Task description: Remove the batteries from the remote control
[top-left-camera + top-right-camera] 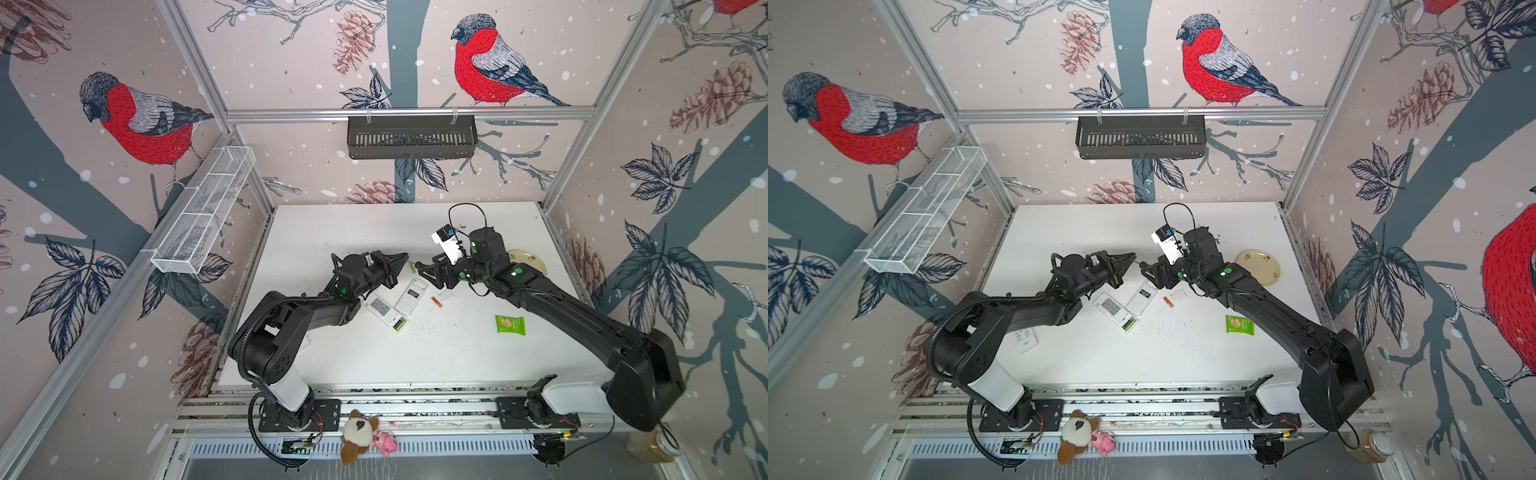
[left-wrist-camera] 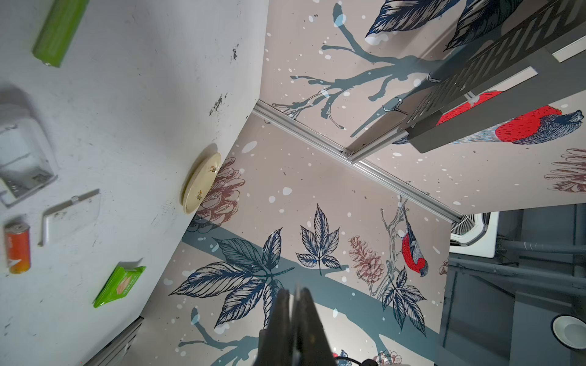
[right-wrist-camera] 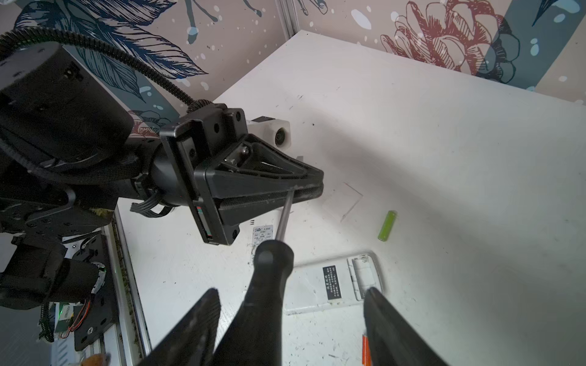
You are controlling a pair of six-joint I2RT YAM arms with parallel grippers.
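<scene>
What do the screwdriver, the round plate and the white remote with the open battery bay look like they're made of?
The screwdriver: matt black handle, likely plastic or rubber; its shaft is bare grey metal with a dull sheen. The plate: cream and glossy with small printed marks, ceramic or melamine, unclear which. The remote: white moulded plastic, matt, lightly scuffed.

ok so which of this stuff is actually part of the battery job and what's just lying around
For the job: open remote, second remote, lime green battery, orange battery, loose battery cover, screwdriver with its shaft in the shut left gripper and handle inside the open right gripper.

Lying about: green snack packet, plate, plush toys.
</scene>
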